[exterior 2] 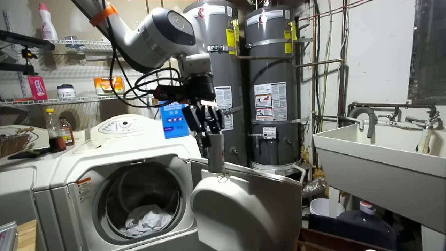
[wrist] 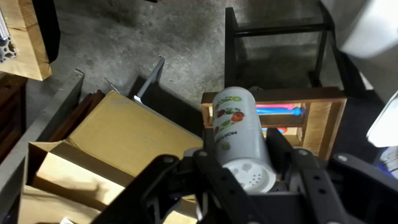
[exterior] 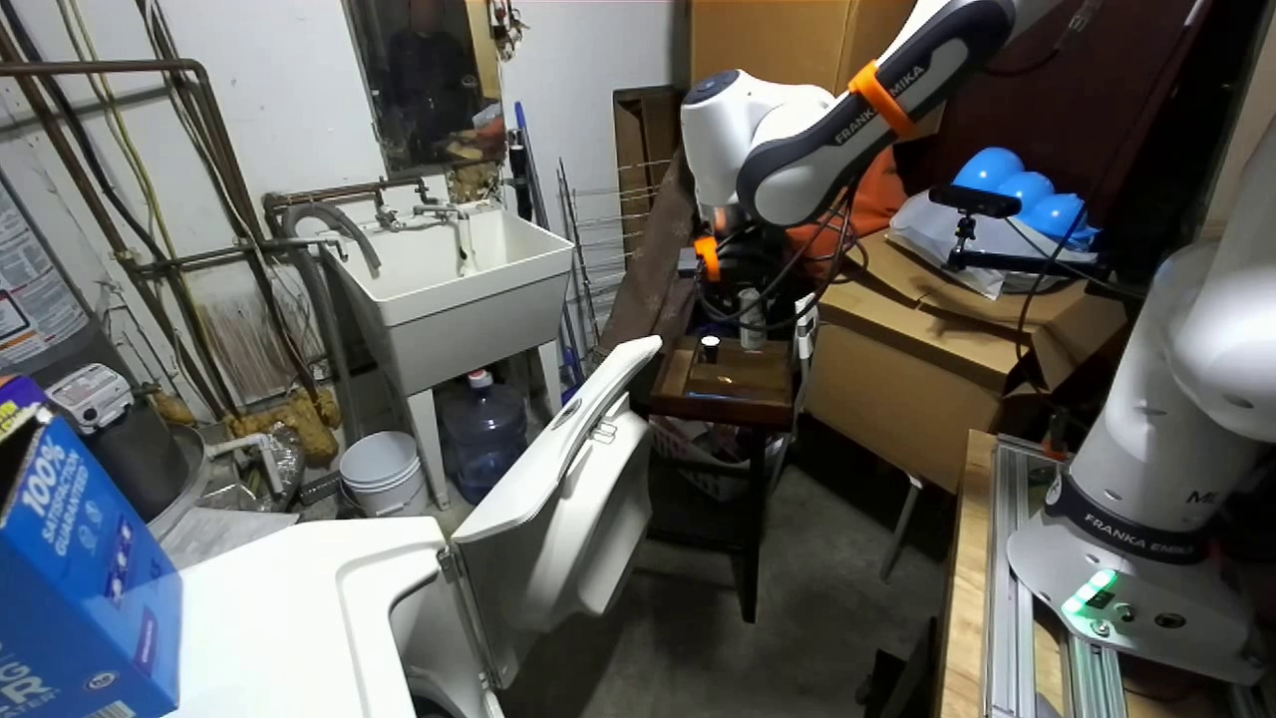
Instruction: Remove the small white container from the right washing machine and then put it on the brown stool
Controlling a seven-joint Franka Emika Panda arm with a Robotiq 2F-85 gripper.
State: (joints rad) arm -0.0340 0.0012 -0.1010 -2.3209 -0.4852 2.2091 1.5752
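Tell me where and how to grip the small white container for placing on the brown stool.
Grip the small white container from above, across its upper wall near the perforated top, as the gripper does now. It is a straight-sided cylinder hanging roughly upright, so pinching opposite sides should hold well and leave the bottom free.

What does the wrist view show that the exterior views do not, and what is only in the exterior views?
Only the wrist view shows the holed white end of the container and a clear vegetable print.

Only the exterior views: the arm and the blue box in both exterior views; the drum in an exterior view.

Shared by all: the container, held by the gripper. The stool appears in the wrist view and an exterior view.
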